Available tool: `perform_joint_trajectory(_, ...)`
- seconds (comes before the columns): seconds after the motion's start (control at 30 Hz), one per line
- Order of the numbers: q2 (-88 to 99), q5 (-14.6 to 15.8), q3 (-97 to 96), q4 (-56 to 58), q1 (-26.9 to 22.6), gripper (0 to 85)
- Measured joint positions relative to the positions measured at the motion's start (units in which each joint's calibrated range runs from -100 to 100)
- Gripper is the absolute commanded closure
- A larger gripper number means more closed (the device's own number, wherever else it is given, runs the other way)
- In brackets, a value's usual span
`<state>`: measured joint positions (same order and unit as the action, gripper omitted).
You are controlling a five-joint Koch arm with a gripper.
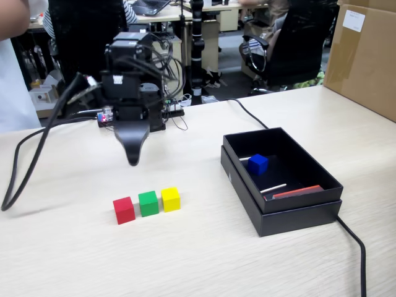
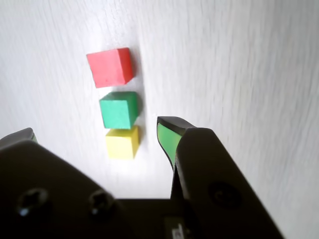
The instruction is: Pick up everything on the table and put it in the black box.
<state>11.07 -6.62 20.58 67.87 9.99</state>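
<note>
Office desk point(image 1: 204, 260): carton label point(image 1: 353, 20) too blurry to read, my gripper point(image 2: 94, 137) spread wide, left fingertip cut off by the wrist view's edge.

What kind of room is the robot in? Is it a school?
Probably an office or lab workroom, not clearly a school. Behind the wooden table stand black office chairs and more desks with a laptop, and a big brown cardboard carton sits at the table's edge.
</note>
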Motion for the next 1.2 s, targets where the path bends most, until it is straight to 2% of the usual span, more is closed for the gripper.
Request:
perform_joint_trajectory(0.27, -18.12, -1.22, 7.49, -0.15, 1.56, 40.6)
perform_joint_trajectory(0.63, -33.4, -2.1, 16.61, -0.15, 2.49, 43.4)
perform_joint_trajectory(0.83, -38.45, -2.34, 20.45, -0.15, 2.49, 64.5)
perform_joint_trajectory(0.87, -39.22, -2.34, 21.09, -0.15, 2.49, 71.4)
perform_joint_trajectory(0.93, -40.91, -2.34, 22.27, -0.15, 2.39, 76.5)
perform_joint_trajectory(1.2, -35.34, -2.39, 19.81, -0.15, 2.78, 78.3)
